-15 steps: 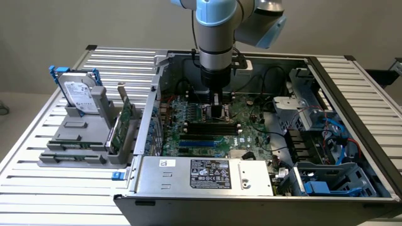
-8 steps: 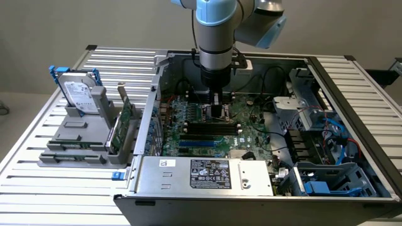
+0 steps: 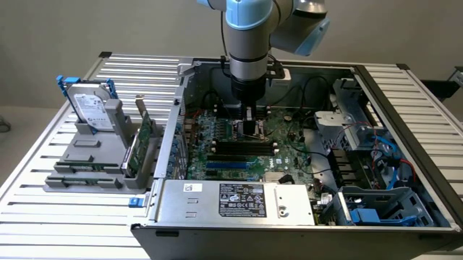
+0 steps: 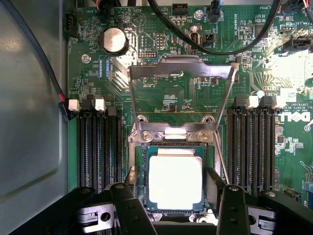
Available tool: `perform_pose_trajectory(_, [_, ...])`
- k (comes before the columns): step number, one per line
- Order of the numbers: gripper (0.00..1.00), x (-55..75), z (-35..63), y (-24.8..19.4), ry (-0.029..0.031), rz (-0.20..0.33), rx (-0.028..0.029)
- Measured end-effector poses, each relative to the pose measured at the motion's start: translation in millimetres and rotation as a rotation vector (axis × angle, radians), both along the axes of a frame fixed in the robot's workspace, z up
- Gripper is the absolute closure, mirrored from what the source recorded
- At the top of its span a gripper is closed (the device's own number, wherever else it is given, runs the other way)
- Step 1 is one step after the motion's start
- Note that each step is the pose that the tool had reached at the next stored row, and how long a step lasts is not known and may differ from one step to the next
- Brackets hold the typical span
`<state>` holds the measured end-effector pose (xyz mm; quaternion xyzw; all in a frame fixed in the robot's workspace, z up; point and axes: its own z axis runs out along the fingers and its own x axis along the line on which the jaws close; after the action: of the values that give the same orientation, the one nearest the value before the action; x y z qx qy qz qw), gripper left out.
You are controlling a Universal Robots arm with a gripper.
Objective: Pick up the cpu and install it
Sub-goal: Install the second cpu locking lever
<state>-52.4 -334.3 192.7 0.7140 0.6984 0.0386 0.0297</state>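
Observation:
The cpu (image 4: 175, 182), a small square chip with a pale silvery top, lies flat in the socket of the green motherboard (image 4: 161, 78). The socket's metal load plate (image 4: 181, 66) stands swung open behind it. My gripper (image 4: 172, 177) is lowered over the socket. Its two dark fingertips (image 4: 133, 175) press against opposite edges of the chip, so it is shut on the cpu. In the exterior view the gripper (image 3: 250, 130) reaches straight down into the open computer case (image 3: 217, 227), onto the middle of the board.
Black memory slots (image 4: 98, 147) flank the socket on both sides. Black cables (image 4: 215, 46) arch over the board behind it, near a coin battery (image 4: 113, 40). Outside the case, at the exterior view's left, a grey holder (image 3: 90, 162) carries a hard drive (image 3: 90, 108) and cards.

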Motion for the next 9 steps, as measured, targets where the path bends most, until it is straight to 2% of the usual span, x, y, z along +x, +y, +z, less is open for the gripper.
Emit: perform_pose_trajectory(9, [0.37, 0.0, 0.1, 0.1, 0.0000, 0.000, 0.0108])
